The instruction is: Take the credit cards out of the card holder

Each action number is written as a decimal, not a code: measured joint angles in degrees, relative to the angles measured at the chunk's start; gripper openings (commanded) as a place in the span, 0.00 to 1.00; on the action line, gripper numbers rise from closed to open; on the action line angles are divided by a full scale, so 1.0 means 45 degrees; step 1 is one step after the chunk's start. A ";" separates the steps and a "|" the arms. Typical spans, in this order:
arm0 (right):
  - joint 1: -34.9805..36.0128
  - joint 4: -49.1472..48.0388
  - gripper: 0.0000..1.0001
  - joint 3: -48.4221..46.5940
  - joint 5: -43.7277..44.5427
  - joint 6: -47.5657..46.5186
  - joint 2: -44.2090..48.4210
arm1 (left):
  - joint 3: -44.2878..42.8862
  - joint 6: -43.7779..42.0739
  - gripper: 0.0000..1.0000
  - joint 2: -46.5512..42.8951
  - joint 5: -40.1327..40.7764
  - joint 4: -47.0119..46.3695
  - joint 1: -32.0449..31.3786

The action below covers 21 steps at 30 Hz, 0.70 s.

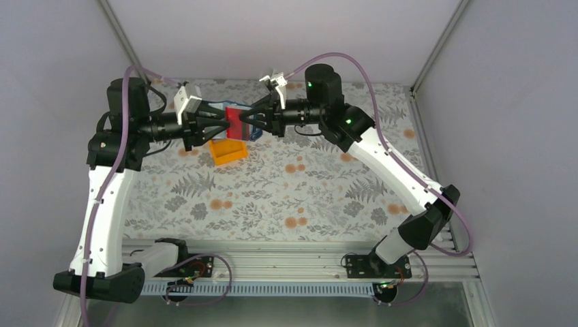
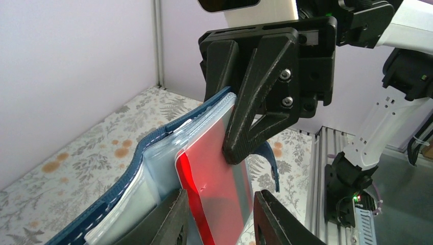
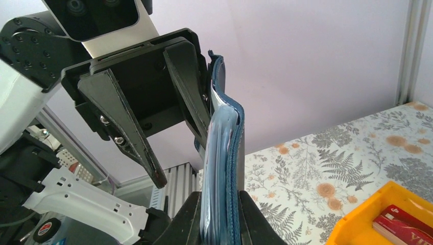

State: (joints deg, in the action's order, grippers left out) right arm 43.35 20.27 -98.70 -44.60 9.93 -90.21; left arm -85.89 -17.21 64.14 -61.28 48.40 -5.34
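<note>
Card holder (image 3: 225, 153) held upright
Right gripper (image 3: 219, 217) pinches its right-hand end, left gripper (image 3: 183, 162) spread beside it; credit cards (image 3: 403, 225) in orange tray (image 3: 357, 227), right.

Table cover (image 1: 286, 197): a pale cloth printed with grey fern leaves and small orange blossoms, spread flat over the whole tabletop.
Orange tray (image 1: 219, 158): a shallow rectangular bin with low walls, resting on the cloth in the far half of the table, left of centre, turned slightly askew to the table edges.
Back wall (image 1: 272, 34): plain, pale lilac-white, meeting the far edge of the cloth.
Side walls: the same plain panels at left (image 1: 41, 82) and right (image 1: 518, 136).
Corner posts: slim metal profiles at the far left (image 1: 119, 30) and far right (image 1: 439, 44) corners.
Near rail (image 1: 272, 262): ribbed metal extrusion running along the table's near edge.
</note>
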 measured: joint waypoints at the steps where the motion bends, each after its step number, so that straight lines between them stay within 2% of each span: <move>1: 0.0000 -0.0078 0.04 0.0078 -0.0087 0.0015 0.0053 | 0.0073 0.0010 0.34 -0.0058 -0.0058 -0.0044 -0.0005; 10: 0.0000 -0.0325 0.04 0.0306 -0.0233 -0.0092 0.0243 | 0.0282 -0.0194 0.34 -0.0248 -0.0121 -0.0282 -0.0010; 21: 0.0029 -0.1146 0.04 0.0695 -0.0107 -0.0593 0.1180 | 0.0185 -0.0389 0.35 -0.0199 -0.1015 -0.0316 -0.0126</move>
State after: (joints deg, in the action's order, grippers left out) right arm 43.48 15.11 -95.57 -45.08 7.27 -84.90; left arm -85.06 -18.96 63.24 -65.84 46.98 -5.91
